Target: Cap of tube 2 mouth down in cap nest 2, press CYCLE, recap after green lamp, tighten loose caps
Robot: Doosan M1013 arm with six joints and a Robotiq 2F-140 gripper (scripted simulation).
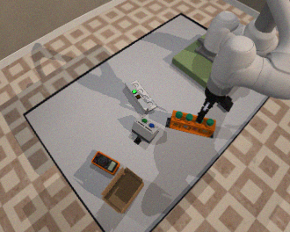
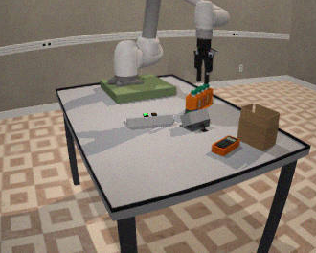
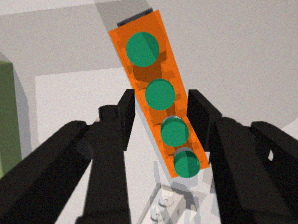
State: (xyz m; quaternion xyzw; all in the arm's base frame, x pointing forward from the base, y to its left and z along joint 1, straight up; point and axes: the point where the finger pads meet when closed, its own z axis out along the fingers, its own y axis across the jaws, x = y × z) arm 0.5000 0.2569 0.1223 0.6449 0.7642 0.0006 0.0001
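Caps (image 3: 160, 93) all sit on the orange station (image 1: 190, 124) on the grey table (image 2: 133, 165); tool (image 3: 161, 107) released above.

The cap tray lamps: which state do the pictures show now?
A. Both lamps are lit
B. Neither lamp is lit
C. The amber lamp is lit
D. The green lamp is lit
D. In the top view a bright green spot glows at one end of the cap tray, and the lamp beside it looks dark; the exterior view shows the same green lamp.
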